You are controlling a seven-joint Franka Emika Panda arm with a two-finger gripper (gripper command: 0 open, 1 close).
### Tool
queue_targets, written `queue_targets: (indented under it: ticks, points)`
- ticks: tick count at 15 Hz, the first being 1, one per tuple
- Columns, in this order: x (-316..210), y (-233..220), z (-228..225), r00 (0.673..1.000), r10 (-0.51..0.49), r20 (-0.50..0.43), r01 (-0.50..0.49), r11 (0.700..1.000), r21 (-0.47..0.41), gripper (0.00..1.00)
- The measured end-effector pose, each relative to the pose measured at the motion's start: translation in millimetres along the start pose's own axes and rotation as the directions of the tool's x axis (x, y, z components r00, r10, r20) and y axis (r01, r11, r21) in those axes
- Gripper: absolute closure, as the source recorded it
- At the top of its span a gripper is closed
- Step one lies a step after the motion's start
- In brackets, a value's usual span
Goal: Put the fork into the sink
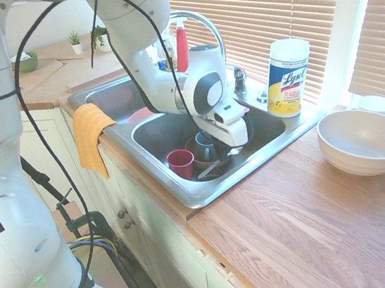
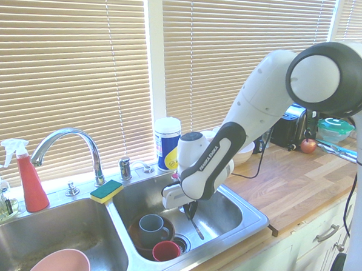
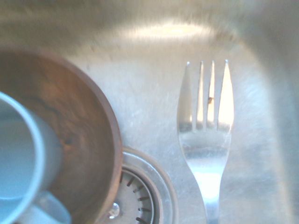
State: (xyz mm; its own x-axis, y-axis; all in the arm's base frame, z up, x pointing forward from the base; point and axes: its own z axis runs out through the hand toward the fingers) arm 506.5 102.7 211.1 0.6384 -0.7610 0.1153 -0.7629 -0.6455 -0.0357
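Wooden counter (image 1: pixel 294 216) surrounds the sink (image 1: pixel 198 198), with blinds (image 2: pixel 63 62) behind it. On the counter beside the sink is a white bowl (image 1: pixel 366 142); at the sink's back edge stands a wipes tub (image 1: pixel 288 78). Inside the sink's basin nearer that bowl sit a brown bowl (image 3: pixel 84 135), a blue mug (image 2: pixel 153 230) within it, and a red cup (image 2: pixel 166 251). Low in that same basin, the gripper (image 2: pixel 190 210) has its tips pressed together on the fork (image 3: pixel 205 144), tines extending outward.
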Motion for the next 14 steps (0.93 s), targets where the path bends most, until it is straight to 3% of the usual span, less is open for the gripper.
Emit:
queue_targets:
  ticks: [1, 6, 14]
  points:
    - [-4.8, 0.9, 13.3, 1.0, -0.003, 0.002, 0.003, 1.0, -0.011, 0.0]
    - [-11.1, -1.1, 49.5, 1.0, 0.012, -0.005, -0.013, 0.999, -0.042, 0.0]
    - [-0.7, -8.6, 45.0, 0.999, 0.028, -0.023, -0.029, 0.999, -0.03, 0.0]
